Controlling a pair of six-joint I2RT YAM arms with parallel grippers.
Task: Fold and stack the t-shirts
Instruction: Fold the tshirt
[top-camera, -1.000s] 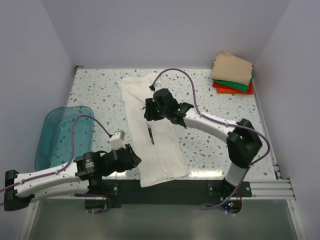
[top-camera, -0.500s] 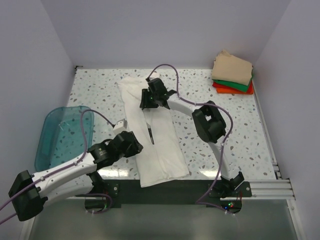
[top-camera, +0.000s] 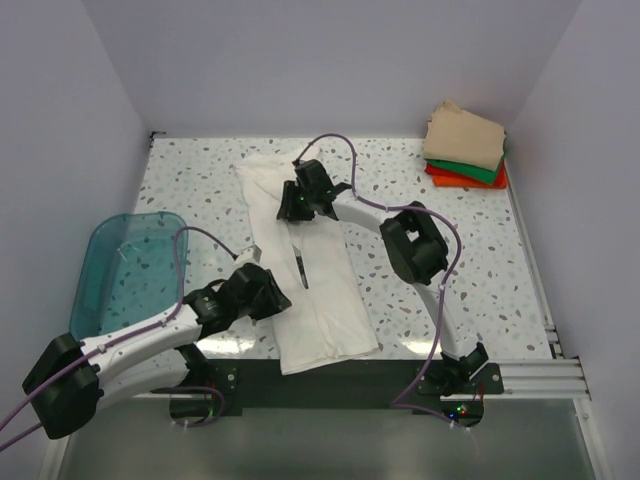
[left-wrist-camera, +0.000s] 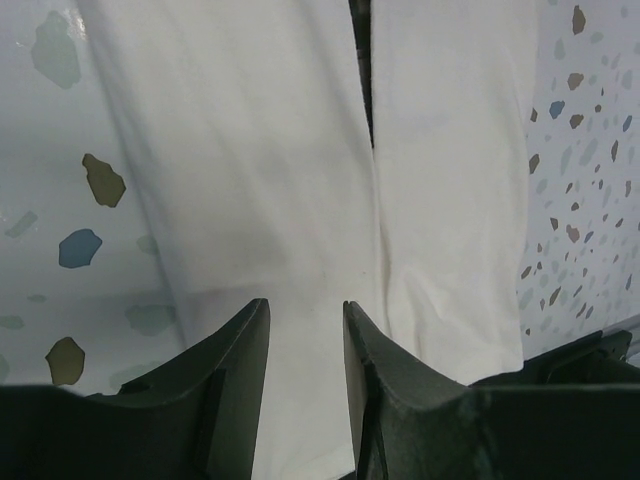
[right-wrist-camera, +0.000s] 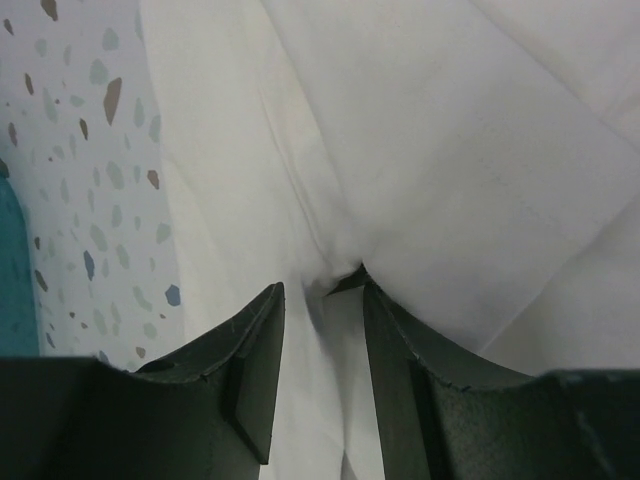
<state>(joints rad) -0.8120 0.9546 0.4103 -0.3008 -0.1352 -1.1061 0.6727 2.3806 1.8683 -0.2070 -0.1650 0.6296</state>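
Both arms have swung onto the white t-shirt (top-camera: 322, 305) lying on the worktop (top-camera: 200, 190). The left hand (top-camera: 268, 297) is at its near-left edge and the right hand (top-camera: 295, 204) at its far end. Both are still released, likely poised to pinch for the fold.

Four t-shirts — white tee (top-camera: 322, 300), tan tee (top-camera: 465, 135), green tee (top-camera: 480, 170), orange-red tee (top-camera: 448, 180) — one teal bin (top-camera: 130, 218) at left, two arms: left arm (top-camera: 130, 345), right arm (top-camera: 415, 245).

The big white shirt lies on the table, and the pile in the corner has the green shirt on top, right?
No, the tan shirt is on top; the green shirt sits under it, as the top external view shows. The white shirt does lie on the table.
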